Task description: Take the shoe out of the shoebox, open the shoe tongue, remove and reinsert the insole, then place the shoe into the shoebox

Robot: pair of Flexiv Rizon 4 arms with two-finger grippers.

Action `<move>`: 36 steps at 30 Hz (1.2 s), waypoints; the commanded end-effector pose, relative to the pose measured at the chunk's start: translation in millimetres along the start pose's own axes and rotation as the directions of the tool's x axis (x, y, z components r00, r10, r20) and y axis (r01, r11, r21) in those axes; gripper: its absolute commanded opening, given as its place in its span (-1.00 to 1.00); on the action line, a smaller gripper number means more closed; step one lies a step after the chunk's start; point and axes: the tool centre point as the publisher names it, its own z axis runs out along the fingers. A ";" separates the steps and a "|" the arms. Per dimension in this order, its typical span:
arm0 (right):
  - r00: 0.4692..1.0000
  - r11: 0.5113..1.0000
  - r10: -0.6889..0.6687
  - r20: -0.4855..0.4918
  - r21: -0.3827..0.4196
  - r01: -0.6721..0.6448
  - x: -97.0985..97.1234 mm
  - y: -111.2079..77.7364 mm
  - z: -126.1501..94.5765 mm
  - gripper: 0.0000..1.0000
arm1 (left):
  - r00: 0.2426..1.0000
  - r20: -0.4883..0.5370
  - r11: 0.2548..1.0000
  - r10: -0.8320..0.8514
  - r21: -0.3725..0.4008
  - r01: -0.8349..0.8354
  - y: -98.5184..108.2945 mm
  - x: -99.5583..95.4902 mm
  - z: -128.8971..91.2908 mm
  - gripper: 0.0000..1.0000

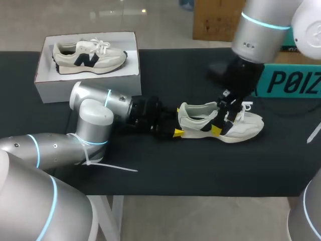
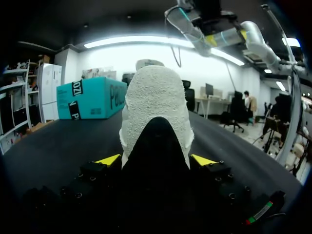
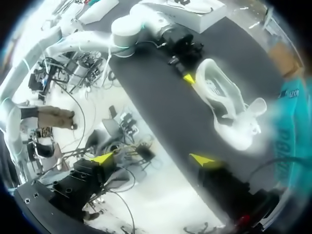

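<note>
Left pincer (image 2: 155, 160) tight around shoe (image 2: 156, 95)

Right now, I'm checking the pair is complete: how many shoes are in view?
2. The boxed shoe lies in the shoebox, far left; the loose shoe sits on the table, heel in the left claw. None looks hidden.

Looking like a robotics lab. Working over a black cloth-covered worktop (image 1: 165, 170) with two silver-grey jointed robot arms, the left arm (image 1: 93, 118) and the right arm (image 1: 261, 30), both glowing with thin cyan light rings at the joints. Wearing a white plastic cable tie (image 1: 113, 166) strapped round the left arm, tail sticking out loose. Holding a teal cardboard box (image 1: 293, 80) with black lettering at the worktop's far right edge.
</note>
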 end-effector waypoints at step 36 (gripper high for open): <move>0.926 0.922 -0.361 0.108 0.189 0.338 -51.7 94.5 61.5 -1.00 | 1.000 -0.002 1.000 0.000 -0.004 0.000 2.5 -0.3 0.9 -1.00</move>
